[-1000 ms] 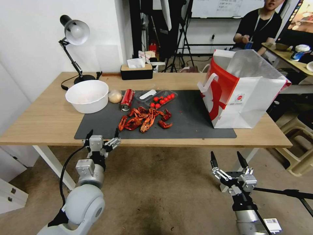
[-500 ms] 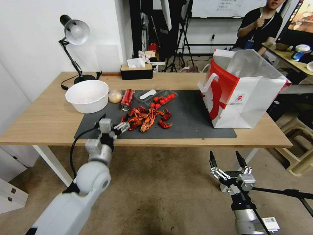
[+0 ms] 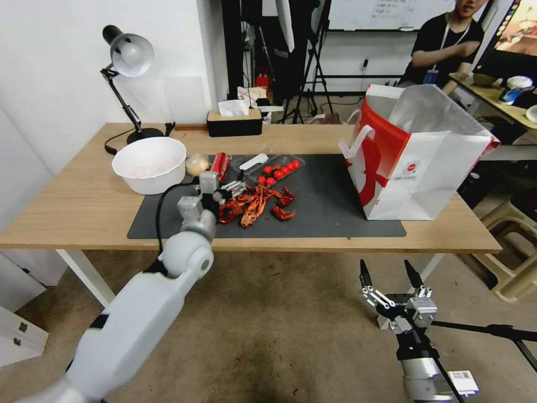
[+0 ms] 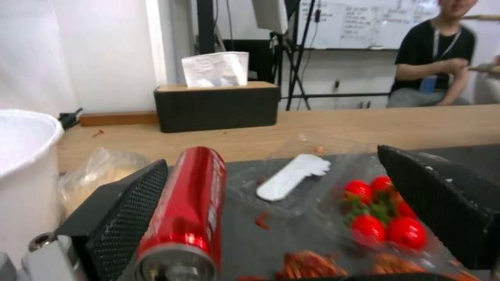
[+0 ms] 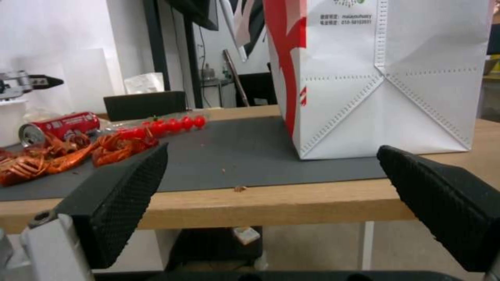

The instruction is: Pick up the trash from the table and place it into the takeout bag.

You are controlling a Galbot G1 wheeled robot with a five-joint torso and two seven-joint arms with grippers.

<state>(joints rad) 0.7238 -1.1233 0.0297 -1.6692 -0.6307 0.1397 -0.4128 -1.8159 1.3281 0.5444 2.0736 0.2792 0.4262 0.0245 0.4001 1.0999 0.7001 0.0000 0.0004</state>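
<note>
From the head view: left hand (image 3: 219, 187) reaching over the dark grey mat (image 3: 330, 207) of the counter (image 3: 72, 207), spread wide just beside the red soda can (image 3: 220, 164), with the small beige ball (image 3: 197, 165) and the white bowl (image 3: 150, 164) to the left and crayfish shells (image 3: 254, 202) right of the hand; takeout bag (image 3: 417, 154) standing open at the mat's right end; right hand (image 3: 391, 278) parked low before the counter edge, fingers wide apart. From the left wrist: soda can (image 4: 186, 210) lying on its side (close against one finger pad (image 4: 130, 218)), cherry tomatoes (image 4: 383, 220) between the pads. From the right wrist: bag (image 5: 385, 74) upright on the mat, can (image 5: 60, 125) far to the left.
</note>
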